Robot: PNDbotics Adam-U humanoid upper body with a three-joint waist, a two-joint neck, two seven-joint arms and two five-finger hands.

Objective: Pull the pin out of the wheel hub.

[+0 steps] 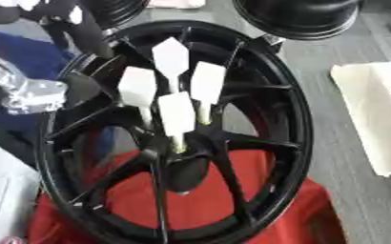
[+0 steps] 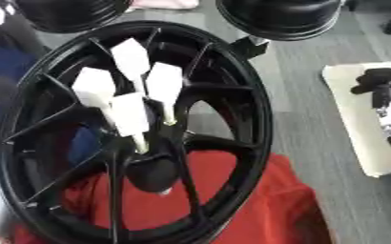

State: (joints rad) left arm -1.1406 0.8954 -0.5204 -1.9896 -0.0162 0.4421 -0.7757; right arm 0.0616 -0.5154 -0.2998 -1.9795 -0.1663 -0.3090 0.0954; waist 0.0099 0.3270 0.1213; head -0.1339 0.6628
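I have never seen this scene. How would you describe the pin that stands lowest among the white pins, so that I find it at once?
Find the big black wheel lying over a red cloth in the middle of the view. At its hub, four white pins with flat, paddle-like heads stand in a cluster. The lowest pin is the one nearest the hub centre, in front of the other three, whose heads sit higher.

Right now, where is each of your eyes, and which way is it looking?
Left eye view: in the head, looking down at the black wheel on the red cloth; the left hand shows at the left edge.
Right eye view: beside it, also looking down; the right hand shows over a white sheet.
Both share the wheel and the white-tagged pins at its hub.
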